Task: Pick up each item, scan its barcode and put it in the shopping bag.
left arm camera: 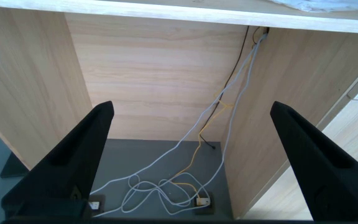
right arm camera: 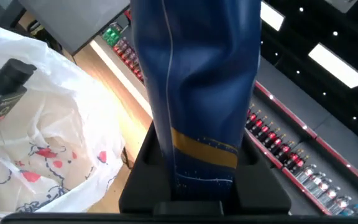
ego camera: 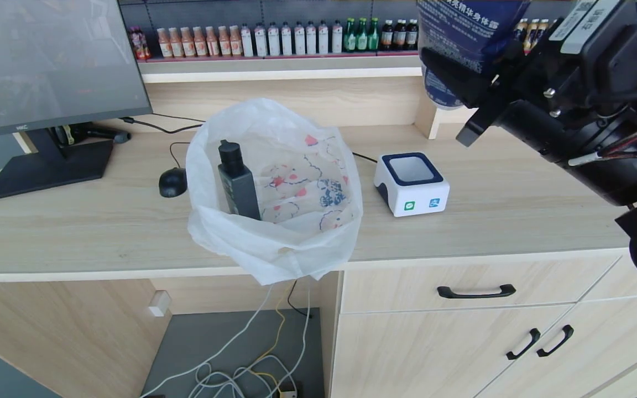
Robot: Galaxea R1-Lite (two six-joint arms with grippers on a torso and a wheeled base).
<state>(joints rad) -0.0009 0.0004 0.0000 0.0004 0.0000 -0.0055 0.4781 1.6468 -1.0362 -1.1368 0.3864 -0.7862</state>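
Gripping the blue pouch (right arm camera: 194,74) — right fingers (right arm camera: 140,169); left fingers (left arm camera: 73,163) wide apart

Right pincer (ego camera: 465,77) raised, clamped; left pincer (left arm camera: 191,112) spread.

I see a light wood counter (ego camera: 517,210). From my left to my right, a monitor (ego camera: 47,61), a black mouse (ego camera: 173,182), the white shopping bag (ego camera: 274,243) and a small white scanner (ego camera: 411,184) sit on it. The bag's bottom hangs over the front edge.

Noted: blue pouch (ego camera: 465,27) cut off at head view's top edge; dark bottle (ego camera: 238,182) lower part hidden (inside shopping bag (ego camera: 274,254)).
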